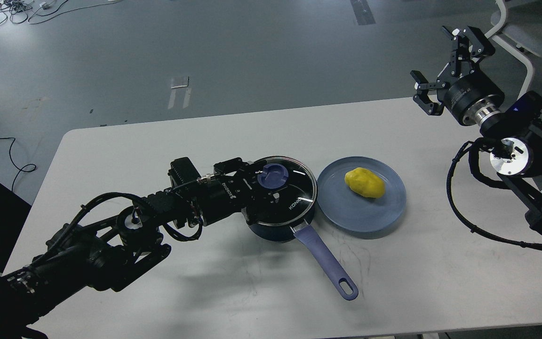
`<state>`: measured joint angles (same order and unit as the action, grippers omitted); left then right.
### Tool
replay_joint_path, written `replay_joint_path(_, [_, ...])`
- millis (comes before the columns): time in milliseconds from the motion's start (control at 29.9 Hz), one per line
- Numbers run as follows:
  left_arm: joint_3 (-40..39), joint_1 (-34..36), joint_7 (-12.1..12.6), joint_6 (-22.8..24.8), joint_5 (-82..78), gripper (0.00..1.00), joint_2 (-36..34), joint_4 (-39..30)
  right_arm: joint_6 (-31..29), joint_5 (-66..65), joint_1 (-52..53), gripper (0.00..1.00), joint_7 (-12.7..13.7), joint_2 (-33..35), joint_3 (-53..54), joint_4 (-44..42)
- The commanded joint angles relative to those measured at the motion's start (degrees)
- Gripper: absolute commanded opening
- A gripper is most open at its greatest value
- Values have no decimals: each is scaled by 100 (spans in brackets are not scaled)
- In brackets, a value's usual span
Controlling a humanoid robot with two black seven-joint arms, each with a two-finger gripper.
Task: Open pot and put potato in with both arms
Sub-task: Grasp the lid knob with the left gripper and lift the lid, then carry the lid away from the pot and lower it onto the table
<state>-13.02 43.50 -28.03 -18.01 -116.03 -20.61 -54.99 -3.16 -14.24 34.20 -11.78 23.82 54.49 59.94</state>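
Note:
A dark blue pot [278, 230] with a long blue handle [325, 261] stands mid-table. Its glass lid [294, 190] lies on it, with a blue knob [273, 176] on top. My left gripper [266, 181] reaches in from the left and its fingers sit on either side of the knob, closed against it. A yellow potato [365, 182] lies on a blue-grey plate [346, 214] just right of the pot. My right gripper [435, 66] is open and empty, held high above the table's far right corner, well away from the potato.
The white table [158, 150] ends at its far edge behind the pot and at its near edge below the handle. A white chair frame [520, 52] stands behind my right arm. Cables lie on the floor at far left.

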Motion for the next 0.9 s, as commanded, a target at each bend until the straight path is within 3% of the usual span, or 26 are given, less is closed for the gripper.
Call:
replay_joint_path(0, [1, 0, 3, -1, -7, 32, -22, -29, 0, 0, -1, 100, 0, 0, 0, 0])
replay_joint_path(234, [-8, 0, 3, -1, 45, 32, -154, -126, 0, -8, -1, 100, 0, 0, 0, 0])
replay_joint_path(568, [-8, 53, 3, 78, 1029, 33, -715, -1092, 0, 0, -1, 100, 0, -9, 0, 0])
replay_joint_path(869, [-8, 106, 3, 26, 1170, 33, -1435, -1031, 9, -8, 61, 100, 0, -18, 0, 0])
